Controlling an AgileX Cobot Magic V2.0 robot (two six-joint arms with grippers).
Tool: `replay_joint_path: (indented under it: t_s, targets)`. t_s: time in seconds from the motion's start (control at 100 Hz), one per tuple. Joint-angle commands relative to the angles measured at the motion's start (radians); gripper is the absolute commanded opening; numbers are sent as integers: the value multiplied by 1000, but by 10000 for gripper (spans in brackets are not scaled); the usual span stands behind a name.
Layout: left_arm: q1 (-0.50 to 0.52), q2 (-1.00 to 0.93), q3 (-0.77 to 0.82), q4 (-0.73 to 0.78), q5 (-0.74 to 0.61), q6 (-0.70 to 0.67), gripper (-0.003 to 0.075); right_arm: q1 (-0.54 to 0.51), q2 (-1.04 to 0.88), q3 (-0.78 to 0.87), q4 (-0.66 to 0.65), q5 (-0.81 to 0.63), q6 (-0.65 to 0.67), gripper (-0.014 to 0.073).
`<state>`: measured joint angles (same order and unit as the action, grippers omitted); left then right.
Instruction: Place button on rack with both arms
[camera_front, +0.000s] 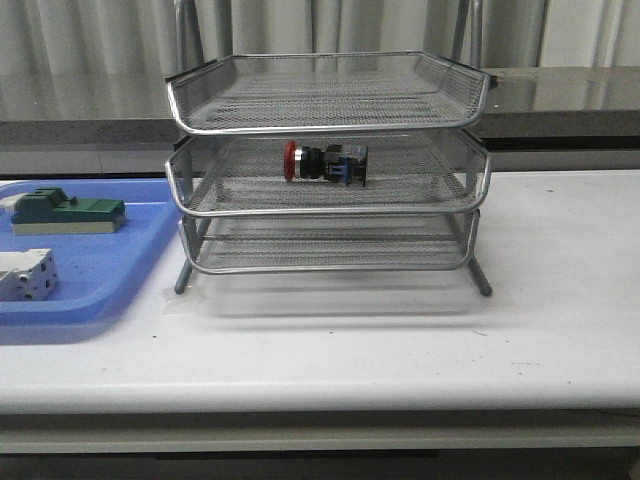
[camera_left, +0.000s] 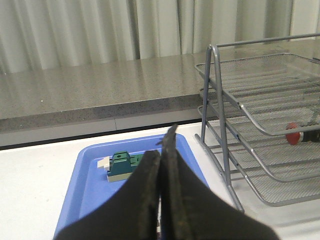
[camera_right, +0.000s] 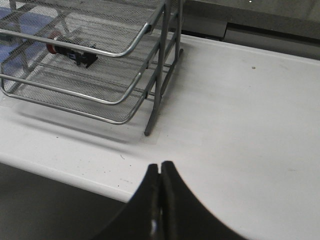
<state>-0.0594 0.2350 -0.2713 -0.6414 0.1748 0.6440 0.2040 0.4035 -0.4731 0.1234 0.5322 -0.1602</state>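
Note:
The button (camera_front: 324, 163), with red cap, black body and blue rear block, lies on its side on the middle tier of the silver wire-mesh rack (camera_front: 328, 118). It also shows in the left wrist view (camera_left: 299, 135) and the right wrist view (camera_right: 72, 50). My left gripper (camera_left: 161, 150) is shut and empty, held above the blue tray, left of the rack (camera_left: 235, 105). My right gripper (camera_right: 160, 167) is shut and empty, over the table's front edge, right of the rack (camera_right: 155, 95). Neither arm shows in the front view.
A flat blue tray (camera_front: 100, 280) lies left of the rack and holds a green block part (camera_front: 62, 210) and a white boxy part (camera_front: 25, 275). The green part also shows in the left wrist view (camera_left: 120, 165). A grey counter (camera_left: 100, 95) runs behind the table.

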Motion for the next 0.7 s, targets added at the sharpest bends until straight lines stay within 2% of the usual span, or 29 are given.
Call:
replay_joint_path:
  t_s: [0.0,0.69]
  targets:
    - [-7,9,-26,-16,-75,-9,-20,-9,-51,-8,-32,-62,-8,-60]
    - [-7,9,-26,-16,-75,-9,-20,-9,-87,-8,-60,-60,-8,-60]
